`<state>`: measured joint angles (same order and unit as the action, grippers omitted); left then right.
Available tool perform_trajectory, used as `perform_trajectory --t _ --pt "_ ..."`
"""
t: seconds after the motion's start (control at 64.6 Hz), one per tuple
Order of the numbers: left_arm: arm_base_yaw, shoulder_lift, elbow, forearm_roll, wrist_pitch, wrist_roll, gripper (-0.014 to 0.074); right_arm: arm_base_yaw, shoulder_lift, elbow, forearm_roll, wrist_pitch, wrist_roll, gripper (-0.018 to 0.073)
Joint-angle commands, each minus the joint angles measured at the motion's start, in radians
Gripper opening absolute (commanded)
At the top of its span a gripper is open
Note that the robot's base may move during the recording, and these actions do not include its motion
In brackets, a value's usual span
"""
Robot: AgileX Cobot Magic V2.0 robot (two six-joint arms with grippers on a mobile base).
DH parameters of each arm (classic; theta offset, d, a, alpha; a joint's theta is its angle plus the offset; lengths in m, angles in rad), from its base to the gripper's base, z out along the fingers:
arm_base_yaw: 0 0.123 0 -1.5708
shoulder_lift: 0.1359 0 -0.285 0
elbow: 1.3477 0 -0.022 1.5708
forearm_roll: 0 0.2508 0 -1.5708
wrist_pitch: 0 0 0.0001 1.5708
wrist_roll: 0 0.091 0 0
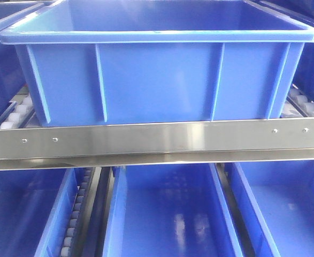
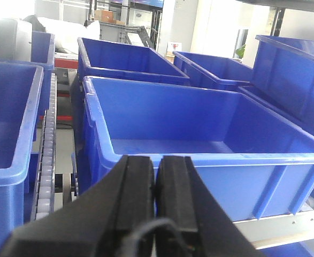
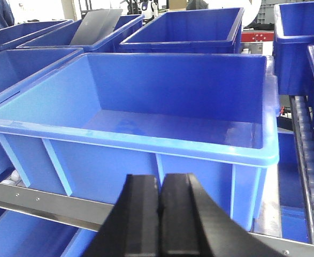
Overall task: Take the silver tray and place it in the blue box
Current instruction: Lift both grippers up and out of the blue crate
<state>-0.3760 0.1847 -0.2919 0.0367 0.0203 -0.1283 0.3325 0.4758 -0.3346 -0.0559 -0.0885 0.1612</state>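
**Both grippers waiting shut, tray lying far off at eleven o'clock**

Nearest in the right wrist view, the right gripper [image 3: 160,184] is sitting with its black pads pressed together, holding nothing. The left gripper [image 2: 157,163] is showing the same in its own view: pads meeting, nothing between them.

Just beyond both, at twelve o'clock, the blue box [image 3: 130,140] is standing open and bare inside, resting on rollers behind the steel rail [image 1: 157,139].

Past that box, at about eleven o'clock from the right gripper and well apart from it, a flat grey panel is leaning in a farther bin. I am taking it for the silver tray [image 3: 95,25], though it is too small to show a rim or ridges. It is lying tilted, its long axis running away and up toward one o'clock, its upper end propped on the bin's rim.

Since it is lying left of the right arm's line, the left arm is probably the nearer one. The left wrist view is showing the tray too, at its upper left edge, but I cannot settle that. Either gripper will need opening before reaching.
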Motion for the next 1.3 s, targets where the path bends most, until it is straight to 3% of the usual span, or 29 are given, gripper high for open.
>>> perform_trajectory --t 0.0,0.418,0.65,0.898,1.038,1.285 --pt "-0.005 0.008 -0.027 0.003 -0.088 0.000 -0.0006 -0.001 0.000 -0.032 -0.013 -0.093 -0.012 0.0056" --pt "-0.005 0.008 -0.027 0.003 -0.088 0.000 -0.0006 -0.014 -0.044 -0.012 -0.013 -0.093 -0.012 0.0056" --pt "-0.005 0.008 -0.027 0.003 -0.088 0.000 -0.0006 -0.249 -0.245 0.135 -0.013 -0.092 -0.012 0.0056" --pt "-0.005 0.008 -0.027 0.003 -0.088 0.000 -0.0006 -0.366 -0.456 0.320 -0.004 -0.088 -0.012 0.0056" --pt "-0.005 0.008 -0.027 0.003 -0.088 0.000 -0.0006 -0.369 -0.506 0.344 -0.009 -0.020 -0.012 0.0056" --pt "-0.005 0.010 -0.027 0.003 -0.088 0.000 -0.0006 -0.369 -0.506 0.344 -0.009 -0.024 -0.012 0.0056"
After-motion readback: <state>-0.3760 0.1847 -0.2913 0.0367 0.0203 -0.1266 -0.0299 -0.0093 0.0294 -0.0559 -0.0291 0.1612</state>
